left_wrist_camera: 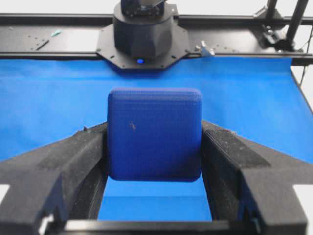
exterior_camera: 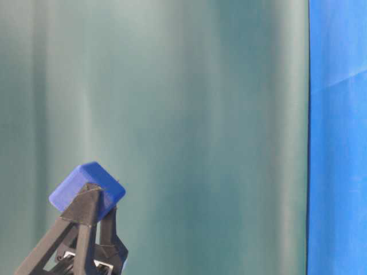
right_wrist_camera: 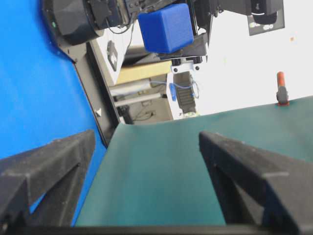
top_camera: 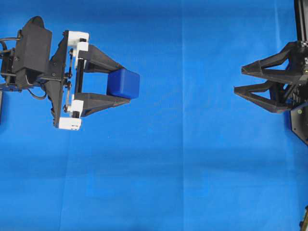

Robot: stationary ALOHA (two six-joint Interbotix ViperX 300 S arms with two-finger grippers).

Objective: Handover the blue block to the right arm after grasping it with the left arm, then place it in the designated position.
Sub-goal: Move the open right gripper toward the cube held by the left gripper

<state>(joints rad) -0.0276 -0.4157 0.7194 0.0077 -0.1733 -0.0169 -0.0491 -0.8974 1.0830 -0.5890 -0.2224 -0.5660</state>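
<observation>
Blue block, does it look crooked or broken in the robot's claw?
Nothing stands out. The blue block sits squarely between the left gripper's fingers, undamaged apart from a tiny speck on its face.

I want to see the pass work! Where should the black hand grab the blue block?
Probably the half of the blue block sticking out past the left hand, whose fingertips pinch its two sides. The right hand is open and faces it across the cloth, so it could come straight in and close on the free faces, likely top and bottom.
</observation>
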